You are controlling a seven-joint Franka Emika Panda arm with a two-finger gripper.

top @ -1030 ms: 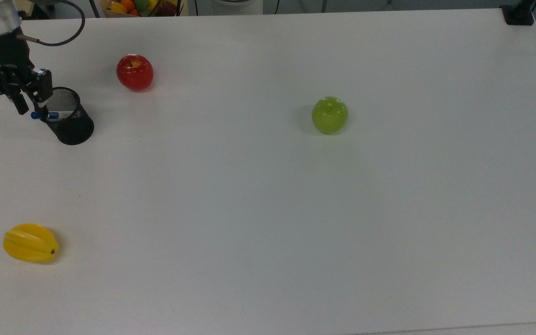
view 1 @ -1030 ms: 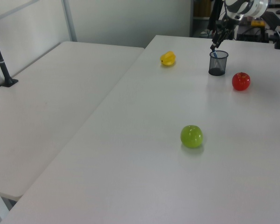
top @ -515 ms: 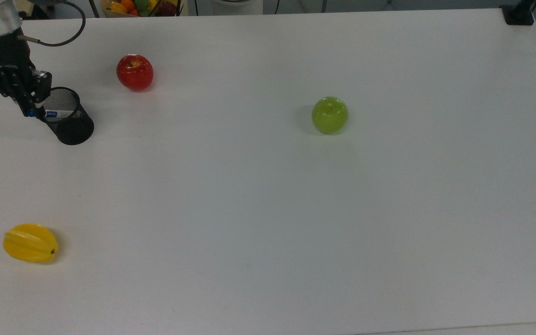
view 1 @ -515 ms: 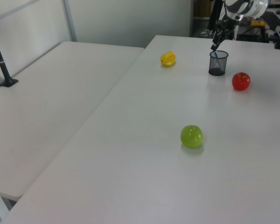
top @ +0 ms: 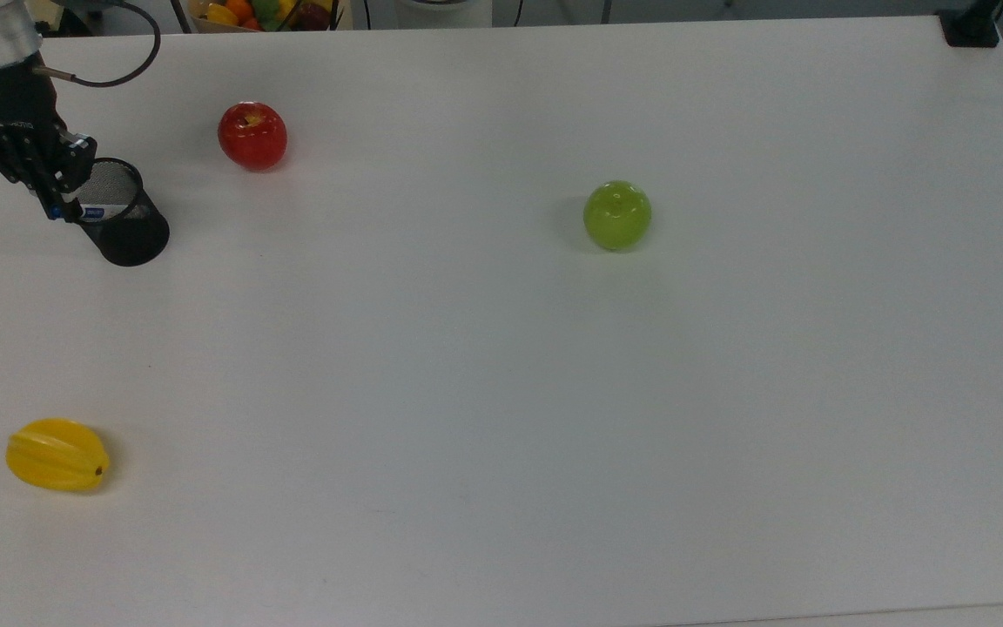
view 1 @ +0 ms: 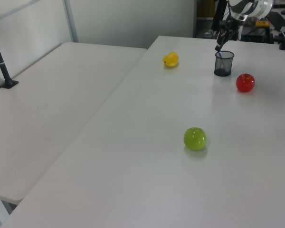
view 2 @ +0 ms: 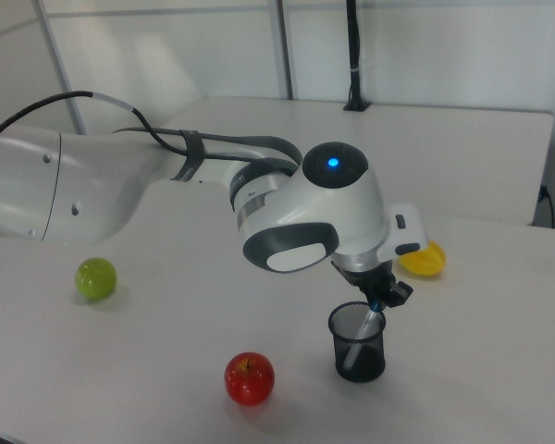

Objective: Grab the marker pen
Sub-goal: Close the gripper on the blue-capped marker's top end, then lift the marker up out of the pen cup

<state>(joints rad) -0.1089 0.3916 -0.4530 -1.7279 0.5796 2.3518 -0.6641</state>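
The marker pen leans inside a black mesh cup near the top view's left edge; its white barrel with a blue band shows through the cup's mouth. My gripper is at the cup's left rim, shut on the pen's blue cap end. In the right view the gripper comes down at a slant and pinches the top of the marker pen, whose lower part is inside the cup. In the left view the gripper hangs just above the cup.
A red apple lies right of the cup in the top view. A green apple sits mid-table and a yellow starfruit at the lower left. A fruit basket stands beyond the far edge. A second table adjoins.
The fingers, open one second ago, have closed on the pen's cap. The cup has shifted slightly toward the top view's upper left.
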